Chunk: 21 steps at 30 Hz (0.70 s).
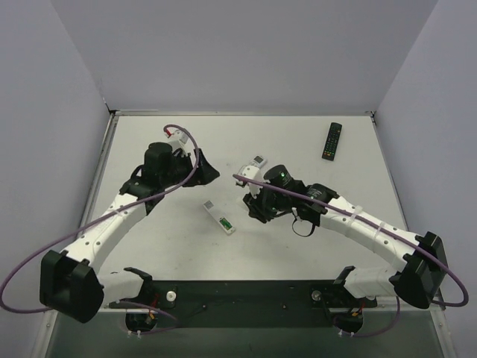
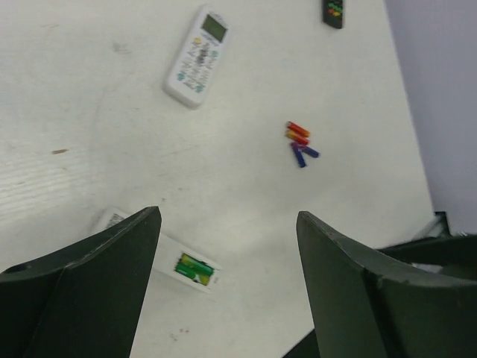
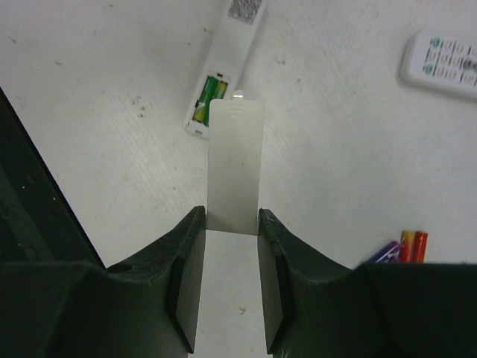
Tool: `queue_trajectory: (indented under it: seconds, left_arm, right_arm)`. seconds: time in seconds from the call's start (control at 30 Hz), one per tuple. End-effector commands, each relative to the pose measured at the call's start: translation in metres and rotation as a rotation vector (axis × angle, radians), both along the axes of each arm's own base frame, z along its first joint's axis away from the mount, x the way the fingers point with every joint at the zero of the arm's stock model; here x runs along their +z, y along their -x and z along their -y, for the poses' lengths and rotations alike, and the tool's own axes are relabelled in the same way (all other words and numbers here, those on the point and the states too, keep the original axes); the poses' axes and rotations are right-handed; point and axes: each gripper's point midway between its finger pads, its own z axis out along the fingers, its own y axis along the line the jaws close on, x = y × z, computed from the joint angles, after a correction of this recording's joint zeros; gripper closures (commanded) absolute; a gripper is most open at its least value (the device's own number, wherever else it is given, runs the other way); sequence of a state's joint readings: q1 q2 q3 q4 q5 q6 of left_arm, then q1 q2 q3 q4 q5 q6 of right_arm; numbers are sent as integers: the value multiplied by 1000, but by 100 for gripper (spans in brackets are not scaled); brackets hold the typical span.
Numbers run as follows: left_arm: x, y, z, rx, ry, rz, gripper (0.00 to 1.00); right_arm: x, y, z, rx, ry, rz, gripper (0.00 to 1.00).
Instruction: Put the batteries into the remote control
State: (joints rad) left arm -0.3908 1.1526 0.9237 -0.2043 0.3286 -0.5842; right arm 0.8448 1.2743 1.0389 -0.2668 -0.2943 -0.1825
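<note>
The slim white remote control (image 1: 218, 213) lies flat mid-table with its compartment uncovered. Two green batteries (image 1: 224, 221) sit side by side in it, also visible as batteries (image 2: 195, 268) and batteries (image 3: 210, 97). My left gripper (image 1: 211, 170) hovers up-left of the remote control (image 2: 168, 257), open wide and holding nothing, seen as left gripper (image 2: 227, 212). My right gripper (image 1: 252, 207) is just right of the remote control (image 3: 237, 30). The right gripper (image 3: 232, 216) is shut on a flat white battery cover (image 3: 235, 164), whose far end points at the compartment.
A wider white remote with a display (image 2: 197, 56) lies behind the slim one, also seen as white remote (image 1: 254, 165). Red and blue-purple cells (image 2: 300, 142) lie loose beside the right arm. A black remote (image 1: 332, 140) rests at the back right.
</note>
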Motion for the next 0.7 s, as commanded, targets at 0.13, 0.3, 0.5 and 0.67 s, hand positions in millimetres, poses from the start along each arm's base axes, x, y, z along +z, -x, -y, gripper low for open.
queue_trajectory:
  seconds: [0.13,0.3,0.5,0.67]
  left_arm:
    - [-90,-52,-18,61,-294,-111,16]
    - [-130,-64,-24,87,-370,-172,18]
    - [-173,-59,-17,41,-396,-302,20]
    - [-187,-36,-13,12,-354,-375,26]
  right_arm:
    - [-39,9,29,-210,110,-78,100]
    - [-50,20,24,-213,132,-104,100]
    - [-56,27,13,-195,151,-120,100]
    - [-63,32,9,-187,186,-147,100]
